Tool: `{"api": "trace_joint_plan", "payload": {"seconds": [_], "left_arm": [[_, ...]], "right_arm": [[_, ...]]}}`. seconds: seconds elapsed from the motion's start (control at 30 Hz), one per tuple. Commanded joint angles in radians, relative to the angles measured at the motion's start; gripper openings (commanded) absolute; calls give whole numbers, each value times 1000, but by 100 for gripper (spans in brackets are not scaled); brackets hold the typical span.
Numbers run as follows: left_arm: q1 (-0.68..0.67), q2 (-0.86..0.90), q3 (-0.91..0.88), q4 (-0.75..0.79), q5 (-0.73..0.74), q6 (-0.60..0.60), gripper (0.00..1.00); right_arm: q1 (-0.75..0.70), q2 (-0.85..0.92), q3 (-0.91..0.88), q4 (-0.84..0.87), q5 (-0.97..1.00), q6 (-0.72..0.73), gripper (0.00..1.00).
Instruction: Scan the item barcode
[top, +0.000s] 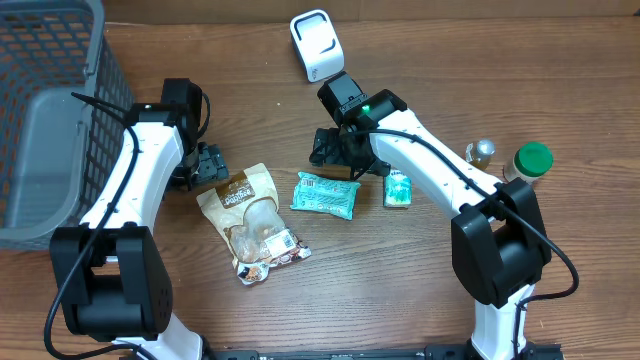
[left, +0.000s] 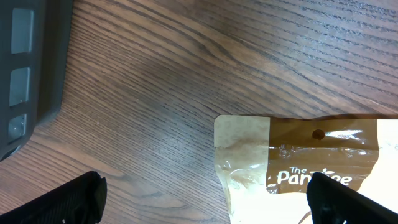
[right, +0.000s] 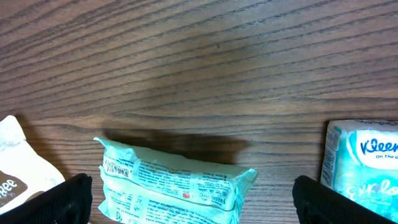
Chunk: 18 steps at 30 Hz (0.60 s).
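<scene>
While both sets of jaws stand wide apart and hold nothing, the green packet (top: 326, 194) lies flat on the bench (top: 400, 290) just below the right jaws. The brown snack bag (top: 250, 215) lies by the left jaws. The white scanner (top: 316, 45) sits farther back.

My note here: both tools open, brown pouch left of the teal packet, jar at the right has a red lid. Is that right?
Not quite. The overhead view shows the jar has a green lid, not red. The rest stands: left tool and right tool are open, and the brown pouch lies left of the teal packet.
</scene>
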Motion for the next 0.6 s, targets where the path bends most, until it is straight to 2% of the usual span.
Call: {"api": "trace_joint_plan", "payload": {"seconds": [0.0, 0.57], "left_arm": [[3, 11, 0, 1, -20, -7, 100], [3, 11, 0, 26, -20, -7, 100]], "right_arm": [[-3, -23, 14, 4, 10, 3, 100], [-3, -23, 14, 4, 10, 3, 100]]}}
